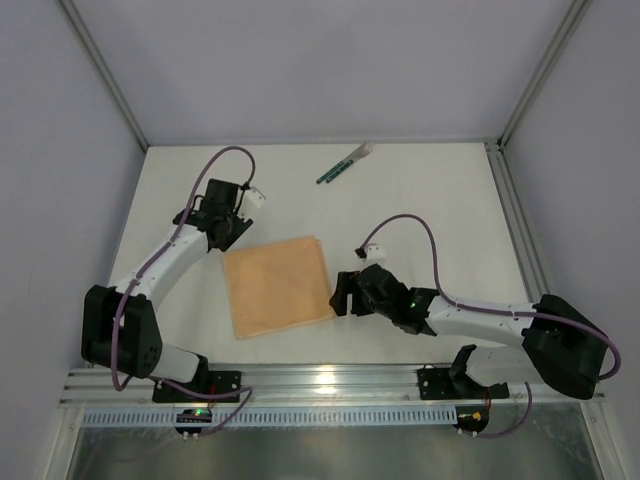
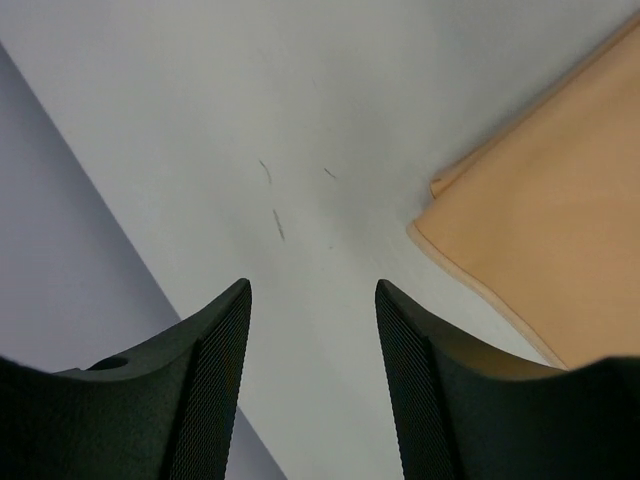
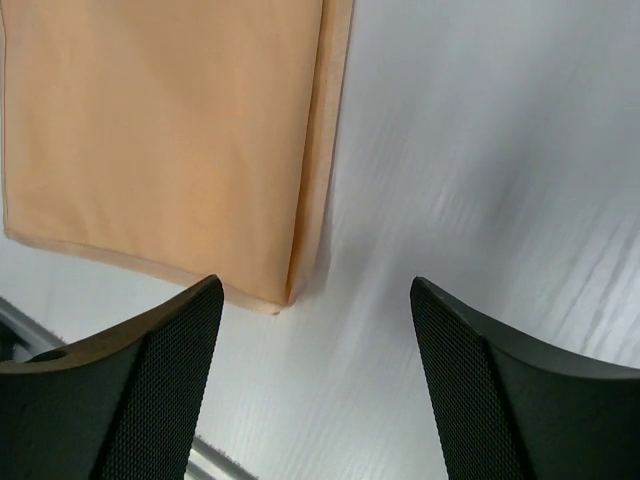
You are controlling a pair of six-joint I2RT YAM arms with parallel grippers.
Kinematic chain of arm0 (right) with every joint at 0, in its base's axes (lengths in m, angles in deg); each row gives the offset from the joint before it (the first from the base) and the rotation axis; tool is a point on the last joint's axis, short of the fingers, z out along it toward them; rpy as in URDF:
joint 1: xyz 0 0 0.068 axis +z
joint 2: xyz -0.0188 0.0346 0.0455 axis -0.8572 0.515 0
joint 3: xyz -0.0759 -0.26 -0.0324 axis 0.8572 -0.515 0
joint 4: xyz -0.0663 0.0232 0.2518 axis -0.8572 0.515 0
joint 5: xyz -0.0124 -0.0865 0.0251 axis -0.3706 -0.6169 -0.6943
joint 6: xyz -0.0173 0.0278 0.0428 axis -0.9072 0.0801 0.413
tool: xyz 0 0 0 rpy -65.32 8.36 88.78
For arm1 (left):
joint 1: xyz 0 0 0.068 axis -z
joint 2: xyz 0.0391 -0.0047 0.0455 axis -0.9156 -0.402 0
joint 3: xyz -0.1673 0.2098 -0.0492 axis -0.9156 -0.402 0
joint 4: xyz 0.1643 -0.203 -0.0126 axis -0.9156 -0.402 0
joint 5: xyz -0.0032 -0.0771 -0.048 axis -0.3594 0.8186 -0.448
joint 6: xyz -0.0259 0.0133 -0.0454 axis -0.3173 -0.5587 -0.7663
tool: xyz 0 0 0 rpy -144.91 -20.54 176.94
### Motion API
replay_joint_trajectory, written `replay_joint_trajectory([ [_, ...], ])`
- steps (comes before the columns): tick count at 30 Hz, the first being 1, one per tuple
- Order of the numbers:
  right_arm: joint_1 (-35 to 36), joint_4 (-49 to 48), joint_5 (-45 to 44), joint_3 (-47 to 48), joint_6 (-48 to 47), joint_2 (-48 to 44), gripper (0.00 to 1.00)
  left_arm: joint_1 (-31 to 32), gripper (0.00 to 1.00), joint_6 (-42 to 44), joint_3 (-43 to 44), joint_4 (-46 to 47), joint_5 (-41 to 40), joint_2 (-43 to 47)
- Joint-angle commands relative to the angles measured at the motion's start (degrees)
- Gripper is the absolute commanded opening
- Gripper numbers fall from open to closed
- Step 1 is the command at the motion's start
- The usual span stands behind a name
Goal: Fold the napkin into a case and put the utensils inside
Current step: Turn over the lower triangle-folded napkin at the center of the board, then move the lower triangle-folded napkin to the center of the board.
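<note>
1. The napkin (image 1: pixel 278 287) lies flat on the table (image 1: pixel 430 200) between your two arms, folded into a doubled rectangle.
2. Your left gripper (image 2: pixel 312 290) hovers just off the napkin's far-left corner. Its jaws are moderately parted and hold nothing.
3. Your right gripper (image 3: pixel 315 282) sits by the napkin's near-right corner. Its jaws are spread wide and empty.
4. The utensils (image 1: pixel 345 164) lie together near the table's far edge, well apart from the napkin.

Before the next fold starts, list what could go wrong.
1. The napkin shows stacked layers at its edge; the open right gripper may pinch only one layer and undo the fold.
2. The utensils lie far back, apart from it; fetching them probably means a long reach.
</note>
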Motion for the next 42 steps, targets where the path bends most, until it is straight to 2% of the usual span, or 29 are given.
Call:
replay_joint_trajectory([
  [1,-3.60,3.63,-6.18,5.33,-10.84,-0.63,0.79,-2.74,0.56,-6.30,-2.71,-2.58,7.92,1.16],
  [2,-5.45,1.62,-2.00,6.83,-12.71,0.95,0.79,-4.23,0.56,-6.92,-2.97,-2.14,9.07,0.81],
  [3,-7.39,0.81,-0.04,10.15,-13.77,2.97,0.67,-4.94,0.56,-8.23,-3.50,-1.79,10.47,0.55],
  [4,-10.97,0.80,1.72,11.83,-15.26,7.25,0.59,-5.47,0.57,-8.67,-3.76,-1.35,11.09,0.11],
  [6,-13.72,0.19,6.21,16.74,-15.98,11.84,0.48,-6.79,0.56,-9.47,-4.29,0.40,12.15,-1.21],
  [7,-14.52,-0.68,7.35,17.90,-16.68,14.13,0.46,-7.31,0.56,-10.17,-4.29,1.02,13.63,-1.74],
  [9,-16.02,-1.91,9.11,22.10,-16.51,20.19,0.47,-9.07,0.54,-11.13,-4.29,2.51,14.61,-3.66],
  [11,-16.63,-1.31,12.10,25.54,-15.55,25.71,0.52,-10.21,0.52,-11.93,-3.86,3.31,15.84,-4.73],
  [13,-16.64,-0.34,13.95,29.51,-14.58,28.72,0.53,-10.83,0.51,-12.11,-3.94,4.28,15.93,-6.39],
  [18,-16.72,-0.60,13.52,32.24,-11.85,34.70,0.55,-10.75,0.48,-11.76,-3.86,6.04,15.76,-9.74],
  [23,-16.72,-1.48,13.95,33.47,-10.54,37.70,0.54,-10.84,0.43,-10.97,-4.65,9.11,17.95,-11.85],
  [26,-16.81,-2.71,14.48,33.91,-9.92,39.02,0.45,-10.84,0.38,-10.70,-4.03,9.38,17.95,-13.95],
  [27,-16.72,-2.88,14.57,34.43,-9.74,39.37,0.42,-10.84,0.35,-10.35,-3.68,9.38,20.22,-14.39],
  [28,-16.72,-2.97,14.74,34.79,-9.83,39.72,0.36,-10.84,0.33,-10.26,-3.68,9.29,20.76,-14.75],
  [31,-16.72,-3.33,15.36,35.75,-10.00,40.69,0.24,-10.75,0.23,-9.65,-3.77,9.38,22.52,-15.36],
  [32,-16.72,-3.59,15.53,35.93,-10.00,40.69,0.22,-10.66,0.17,-9.47,-3.85,9.47,23.05,-15.36],
  [36,-16.72,-4.38,14.23,34.45,-9.39,39.21,0.16,-9.96,0.06,-8.51,-4.38,10.26,24.11,-14.75],
  [40,-16.90,-7.01,12.81,30.67,-8.34,35.87,0.10,-8.99,0.03,-7.98,-4.38,11.48,24.63,-14.31],
  [42,-16.99,-7.89,12.29,28.82,-7.98,34.37,0.04,-8.55,0.07,-7.98,-4.29,11.92,24.64,-13.96],
])
